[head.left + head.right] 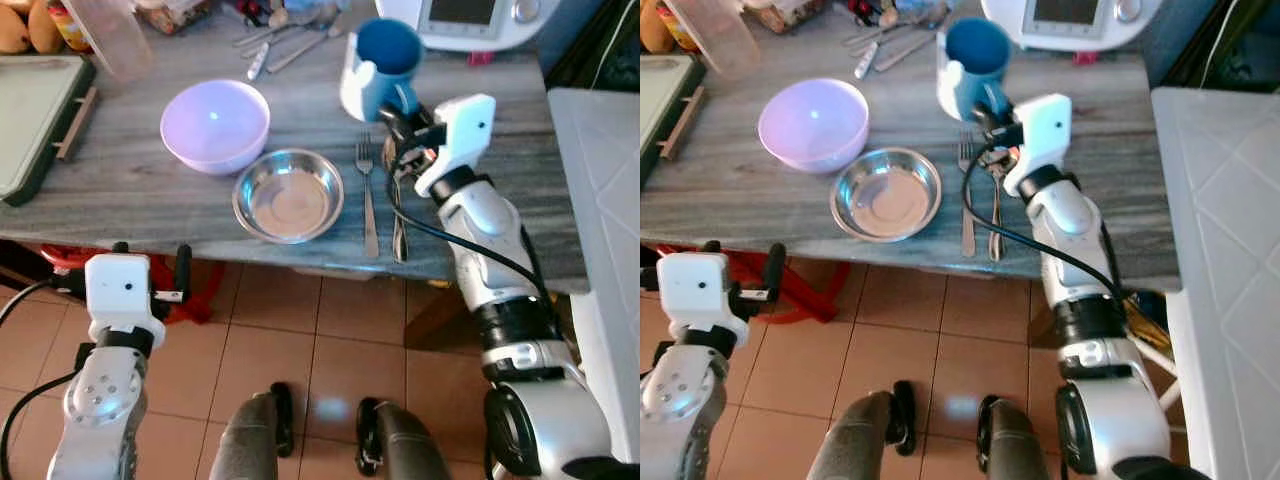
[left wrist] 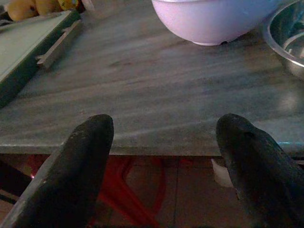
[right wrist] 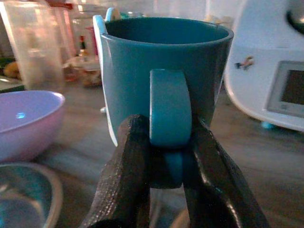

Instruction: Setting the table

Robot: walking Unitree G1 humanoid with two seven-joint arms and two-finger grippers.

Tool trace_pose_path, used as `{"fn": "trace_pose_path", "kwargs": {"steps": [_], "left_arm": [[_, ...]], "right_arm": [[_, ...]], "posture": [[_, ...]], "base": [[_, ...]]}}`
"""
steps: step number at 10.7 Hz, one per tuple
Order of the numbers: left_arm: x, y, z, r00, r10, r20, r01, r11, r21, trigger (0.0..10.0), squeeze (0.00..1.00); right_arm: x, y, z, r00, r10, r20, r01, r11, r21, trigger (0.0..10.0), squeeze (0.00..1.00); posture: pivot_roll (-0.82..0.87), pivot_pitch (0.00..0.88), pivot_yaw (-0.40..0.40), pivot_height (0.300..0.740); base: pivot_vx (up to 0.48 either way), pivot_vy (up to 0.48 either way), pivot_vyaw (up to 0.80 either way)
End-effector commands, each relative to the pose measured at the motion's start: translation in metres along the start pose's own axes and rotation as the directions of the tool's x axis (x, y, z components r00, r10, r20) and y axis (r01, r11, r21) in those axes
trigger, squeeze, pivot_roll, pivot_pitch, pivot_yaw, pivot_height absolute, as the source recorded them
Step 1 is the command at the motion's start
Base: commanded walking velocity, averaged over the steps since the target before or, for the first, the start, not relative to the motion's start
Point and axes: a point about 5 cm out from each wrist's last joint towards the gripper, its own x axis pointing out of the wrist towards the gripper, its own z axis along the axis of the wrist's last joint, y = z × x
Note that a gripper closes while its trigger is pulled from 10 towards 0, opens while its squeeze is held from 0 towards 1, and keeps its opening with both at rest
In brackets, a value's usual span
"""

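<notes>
Grey worktop [image 1: 150, 190], kitchen clutter behind. Right gripper [image 3: 166, 161] jaws pinch blue mug [image 1: 385, 60] handle; mug seemingly lifted. Narrow grip: mug may swing, slip onto fork [image 1: 367, 195] beneath. Left gripper [image 2: 164, 137] jaws wide, idle.

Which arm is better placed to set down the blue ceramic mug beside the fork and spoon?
The right. The right gripper is shut on the handle of the blue ceramic mug, just beyond the steel fork and spoon. The left gripper is open, holds nothing and sits at the table's near edge, far from them.
</notes>
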Motion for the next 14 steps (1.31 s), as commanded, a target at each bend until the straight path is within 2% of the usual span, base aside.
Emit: {"fn": "trace_pose_path", "kwargs": {"steps": [1,5,14], "left_arm": [[-0.005,0.006,-0.001,1.0,0.018,-0.02,-0.018,1.0,0.014,10.0,0.0],[-0.007,0.008,0.0,0.999,0.014,-0.031,-0.013,1.0,0.023,10.0,0.0],[-0.006,0.003,0.002,0.999,0.003,-0.032,-0.003,1.0,0.006,10.0,0.0]], "right_arm": [[0.004,0.005,0.005,0.999,0.035,0.036,-0.035,0.999,0.001,10.0,0.0],[0.009,0.016,-0.001,0.991,0.129,0.036,-0.131,0.991,0.036,10.0,0.0],[0.02,0.011,-0.01,0.979,0.199,-0.043,-0.198,0.98,0.03,10.0,0.0]], "posture": [[0.15,0.318,0.075,0.74],[0.16,0.318,0.077,0.74],[0.16,0.32,0.062,0.74]], "base": [[0.0,0.0,0.0],[0.0,0.0,0.0],[0.0,0.0,0.0]]}}
